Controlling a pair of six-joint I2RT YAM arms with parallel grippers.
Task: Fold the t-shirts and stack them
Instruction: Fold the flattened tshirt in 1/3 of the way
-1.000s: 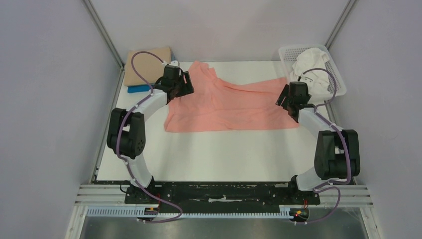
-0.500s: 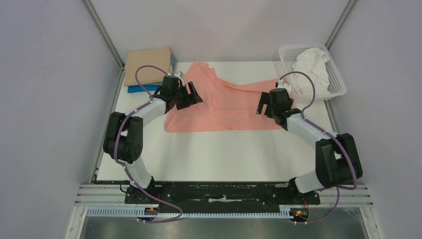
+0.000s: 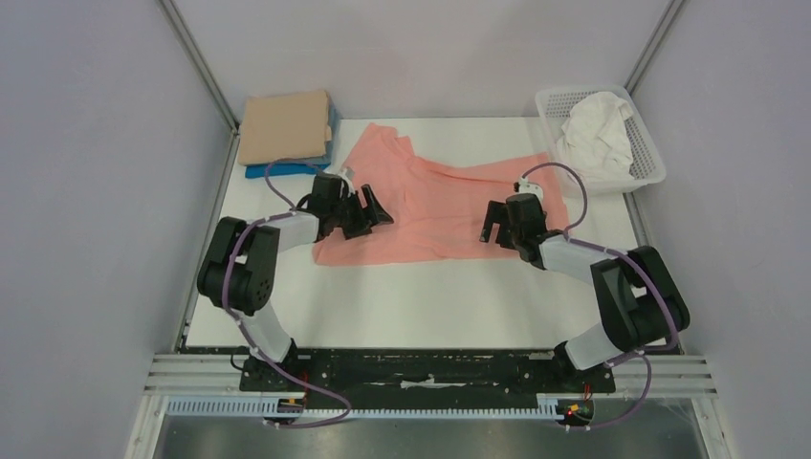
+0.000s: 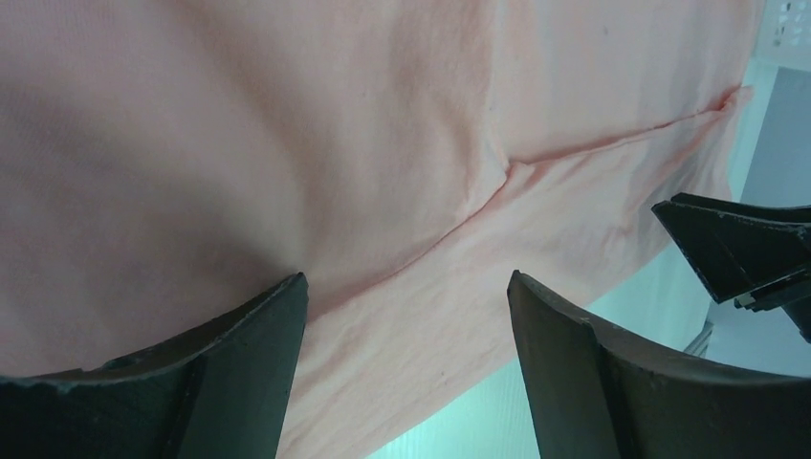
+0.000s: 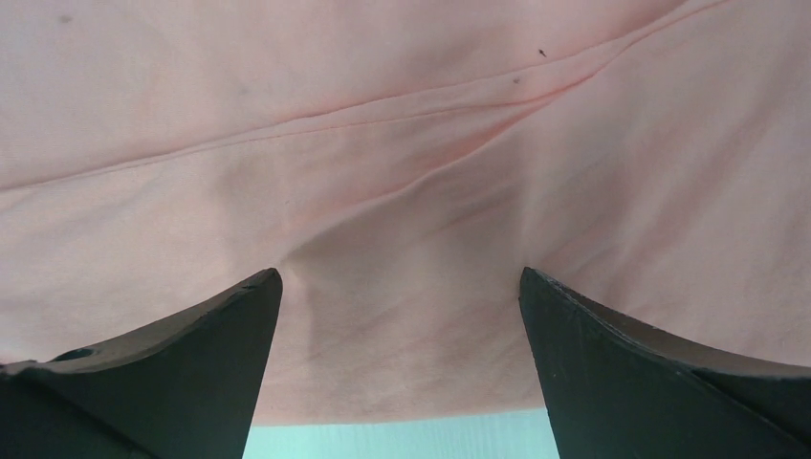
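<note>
Far left: tan t-shirt [image 3: 284, 125] folded atop blue t-shirt [image 3: 268, 171], back corner of surface [image 3: 411, 296]. Left fingers [image 4: 230, 373] spread apart, tips at left part of salmon-pink t-shirt [image 3: 440, 196]. Shirt lies spread, wrinkled, mid-surface. Right fingers [image 5: 182, 373] apart too, tips at shirt's right part near front hem. Far right: white t-shirt [image 3: 598, 134] crumpled in basket [image 3: 653, 158].

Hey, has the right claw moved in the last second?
Yes. The right claw has swung away from the white basket, leftward and nearer in the top view, and now sits open over the salmon-pink t-shirt.
</note>
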